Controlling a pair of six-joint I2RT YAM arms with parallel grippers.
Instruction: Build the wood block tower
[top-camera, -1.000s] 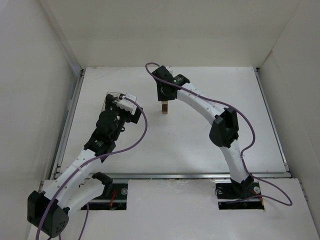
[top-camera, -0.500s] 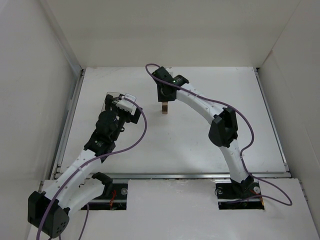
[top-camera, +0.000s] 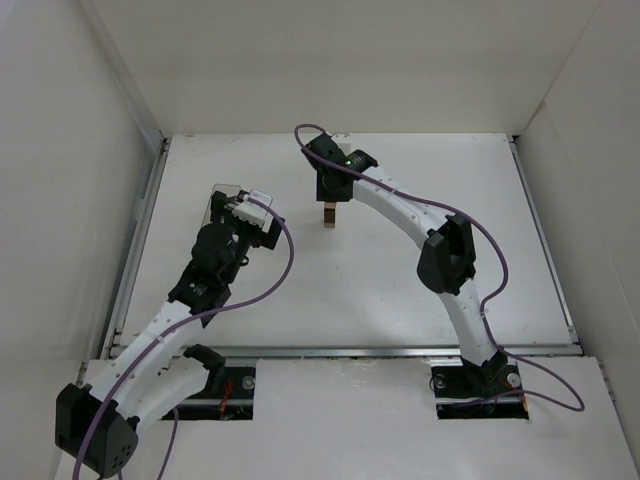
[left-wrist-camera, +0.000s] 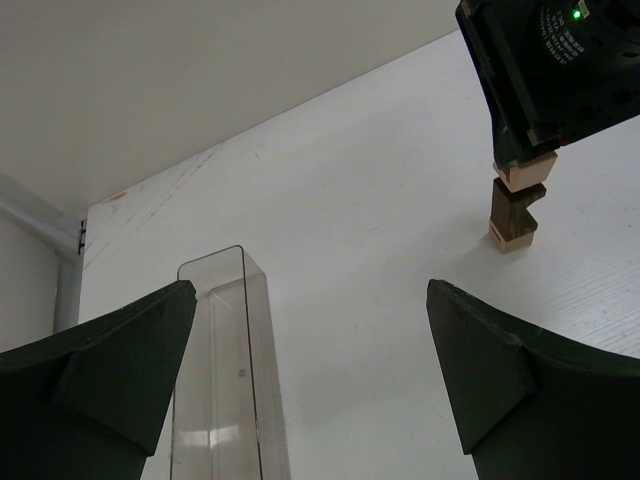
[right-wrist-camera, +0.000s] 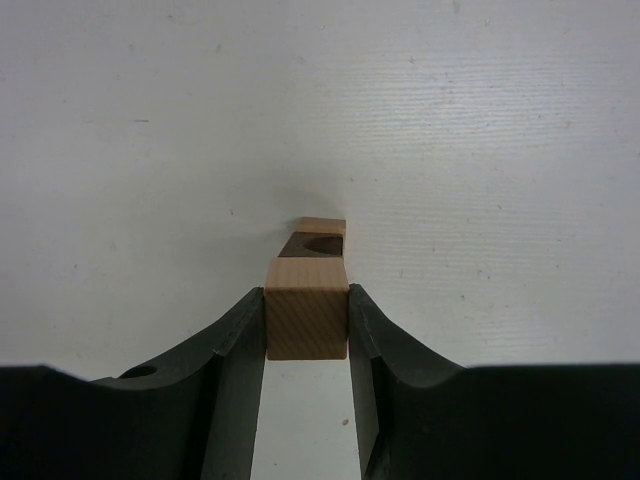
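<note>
Left wrist view: the left gripper has its fingers spread wide and holds nothing.
Clear plastic box: it is just in front of this gripper, on the left part of the table.
Tower: it has two wood blocks, a dark cube with a round hollow on its top, resting on a light tan one. It stands to the right of the box, well apart from it.
Right gripper: it pinches a third tan cube by two opposite flat sides, directly above the tower.
Contact: I cannot tell whether this cube touches the dark cube or hangs just over it.
Handling: the cubes look light, stiff and smooth, so I judge that a gentle squeeze on parallel faces, near their middle, is enough.
Risk: the column is only one cube wide and the dark cube seems a little shifted on the lower one, so a small side push probably tips it.
</note>
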